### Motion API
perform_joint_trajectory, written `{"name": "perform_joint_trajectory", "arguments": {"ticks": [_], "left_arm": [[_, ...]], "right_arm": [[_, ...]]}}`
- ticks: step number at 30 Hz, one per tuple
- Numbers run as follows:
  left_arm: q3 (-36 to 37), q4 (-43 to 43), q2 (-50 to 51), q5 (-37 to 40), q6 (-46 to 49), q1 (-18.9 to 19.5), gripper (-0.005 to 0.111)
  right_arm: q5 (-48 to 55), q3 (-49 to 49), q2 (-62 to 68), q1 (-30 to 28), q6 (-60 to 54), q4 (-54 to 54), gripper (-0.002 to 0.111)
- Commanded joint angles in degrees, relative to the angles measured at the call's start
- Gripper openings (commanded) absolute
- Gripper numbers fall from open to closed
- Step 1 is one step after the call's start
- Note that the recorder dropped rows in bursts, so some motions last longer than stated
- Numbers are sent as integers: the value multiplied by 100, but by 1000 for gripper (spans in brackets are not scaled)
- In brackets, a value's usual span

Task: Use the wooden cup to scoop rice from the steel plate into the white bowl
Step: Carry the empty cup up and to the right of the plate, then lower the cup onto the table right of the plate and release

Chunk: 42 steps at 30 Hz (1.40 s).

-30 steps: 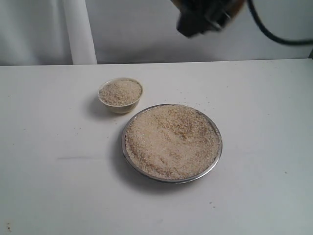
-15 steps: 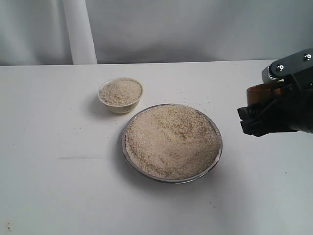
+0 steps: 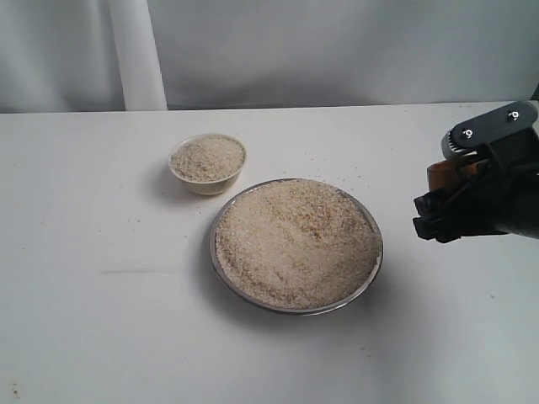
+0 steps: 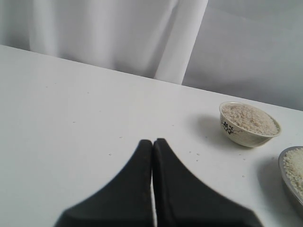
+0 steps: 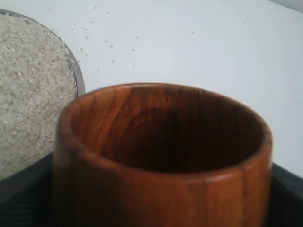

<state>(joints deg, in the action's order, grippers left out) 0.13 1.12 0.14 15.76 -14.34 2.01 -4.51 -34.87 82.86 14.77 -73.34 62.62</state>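
Observation:
The steel plate (image 3: 212, 252) lies mid-table, heaped with rice (image 3: 295, 244). Behind it to the left stands the white bowl (image 3: 207, 183), filled with rice (image 3: 207, 158). My right gripper (image 3: 450, 200) hovers to the right of the plate, shut on the wooden cup (image 3: 441, 174). In the right wrist view the wooden cup (image 5: 161, 189) fills the frame with a dark, empty inside, and the plate's rim (image 5: 78, 78) and rice (image 5: 33, 94) lie beyond it. My left gripper (image 4: 152, 142) is shut and empty above bare table, with the white bowl (image 4: 241, 135) and the plate's edge (image 4: 288, 177) ahead of it.
The white table (image 3: 101, 320) carries scattered stray grains (image 3: 333, 162) around the dishes. A grey backdrop with a white post (image 3: 135, 50) rises behind the table's far edge.
My right gripper with the cup came down from the top of the exterior view to the plate's right side, then sank a little lower. The plate and bowl have not moved.

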Motion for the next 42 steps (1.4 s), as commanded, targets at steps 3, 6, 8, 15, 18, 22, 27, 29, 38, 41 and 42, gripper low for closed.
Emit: {"name": "perform_joint_trajectory", "arguments": {"ticks": [3,6,8,15,18,22,27,29,38,41,42], "left_arm": [[-13,-9,-14,-47,-22,-27,0],[-13,-9,-14,-47,-22,-27,0],[-13,-9,-14,-47,-22,-27,0],[-13,-9,-14,-47,-22,-27,0],[-13,-9,-14,-47,-22,-27,0],[-13,-9,-14,-47,-22,-27,0],[-13,-9,-14,-47,-22,-27,0],[-13,-9,-14,-47,-22,-27,0],[-13,-9,-14,-47,-22,-27,0],[-13,-9,-14,-47,-22,-27,0],[-13,-9,-14,-47,-22,-27,0]], "right_arm": [[75,11,-1,13,184,-85,0],[116,11,-1,13,216,-59,0],[116,11,-1,13,274,-59,0],[-161,50,47,173,2688,-2461,0],[-895,277,71,291,6143,-5563,0],[-2780,954,85,195,7429,-6722,0],[-4025,1431,369,169,7195,-6655,0],[-4062,1431,556,169,7138,-6669,0],[-5270,1431,1686,-123,6960,-6960,0],[-5549,1431,2131,-455,6990,-7152,0],[-5670,1431,2305,-568,6990,-7287,0]]}}
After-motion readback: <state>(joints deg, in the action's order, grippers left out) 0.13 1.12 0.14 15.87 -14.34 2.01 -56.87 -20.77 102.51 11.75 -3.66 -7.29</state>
